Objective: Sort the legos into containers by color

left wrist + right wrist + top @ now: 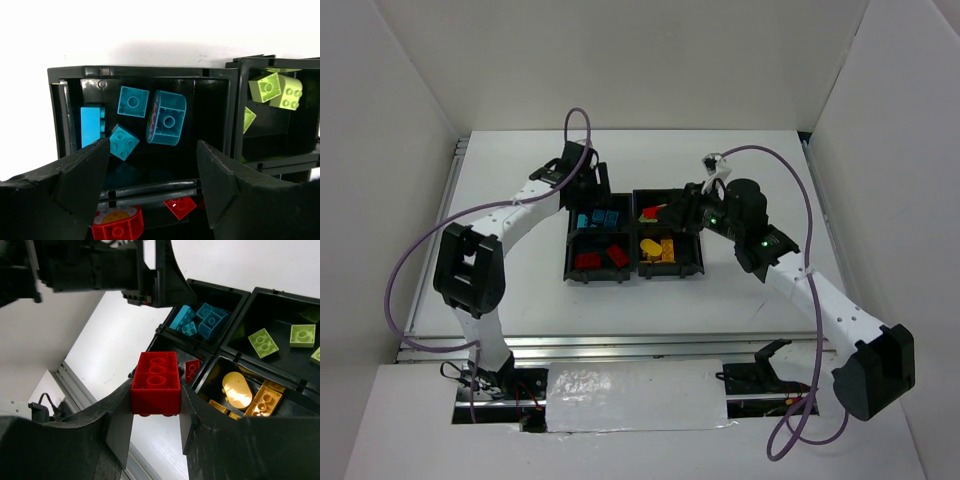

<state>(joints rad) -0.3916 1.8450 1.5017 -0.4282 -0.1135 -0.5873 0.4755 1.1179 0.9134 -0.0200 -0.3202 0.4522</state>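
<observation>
The black tray has four compartments. Several cyan-blue bricks lie in the far left one, red bricks in the near left, yellow-orange bricks in the near right, and lime green bricks in the far right. My right gripper is shut on a red rectangular brick and holds it above the tray, over the far right compartment in the top view. My left gripper is open and empty, hovering over the blue compartment's bricks.
White walls close in the table on three sides. A metal rail runs along the front edge. Purple cables loop beside both arms. My left arm's wrist hangs close above the tray's far left corner.
</observation>
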